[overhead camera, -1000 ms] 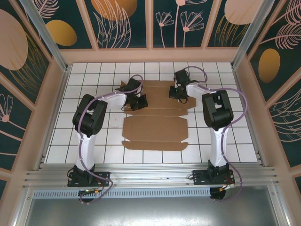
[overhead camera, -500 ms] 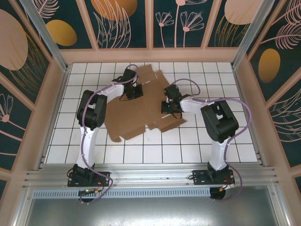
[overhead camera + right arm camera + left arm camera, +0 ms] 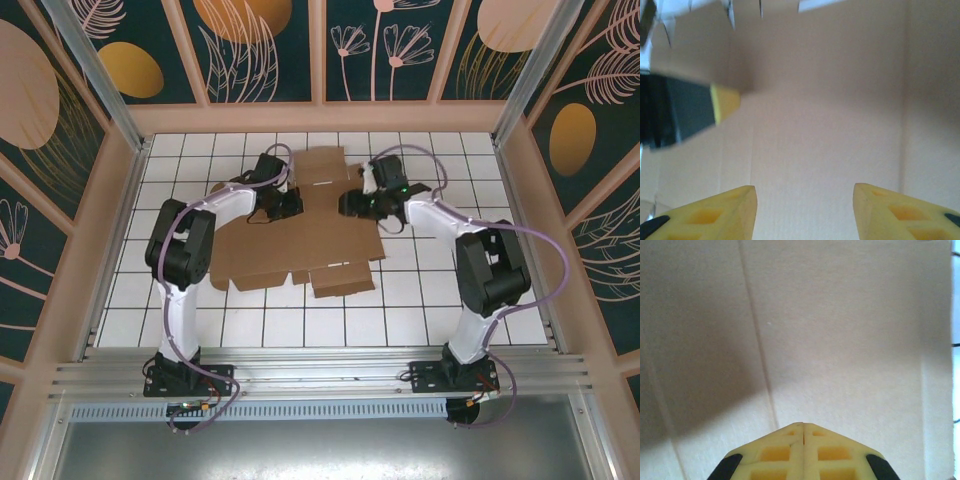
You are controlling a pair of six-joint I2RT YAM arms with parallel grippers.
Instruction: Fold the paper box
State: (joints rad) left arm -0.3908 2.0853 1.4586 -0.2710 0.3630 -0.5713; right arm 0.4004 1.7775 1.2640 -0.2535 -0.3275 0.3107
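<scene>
The paper box [image 3: 300, 250] is not a box yet. It lies as a flat die-cut sheet on the tiled table [image 3: 180, 150], spread out under and between your two hands, with its nearest flaps pointing back toward the arm bases.

Your left gripper [image 3: 283, 203] sits over the sheet's left part, and its wrist camera shows the fingers pressed together at the tips with nothing visible between them. Plain cardboard lies straight ahead of those tips, and a crease line [image 3: 757, 340] runs away just to their left. I cannot tell whether the tips touch the board.

Your right gripper [image 3: 355, 205] faces it from the other side with its fingers [image 3: 740, 200] standing well apart, holding nothing. Between and beyond them is bare cardboard. The left hand's yellow fingertip [image 3: 725, 102] shows ahead and to the left, and a crease [image 3: 904, 100] runs ahead of the right-hand finger.

I judge this to be the opening of the fold, with both hands getting set on the sheet and no wall raised so far.

The next move calls for an anchor and a lifter. Keep the closed left hand low as a hold-down beside its crease, and bring the open right hand to a free edge it can actually straddle — over the middle of the panel it has nothing to bite.

Watch for the sheet sliding on the tiles as you push.
</scene>
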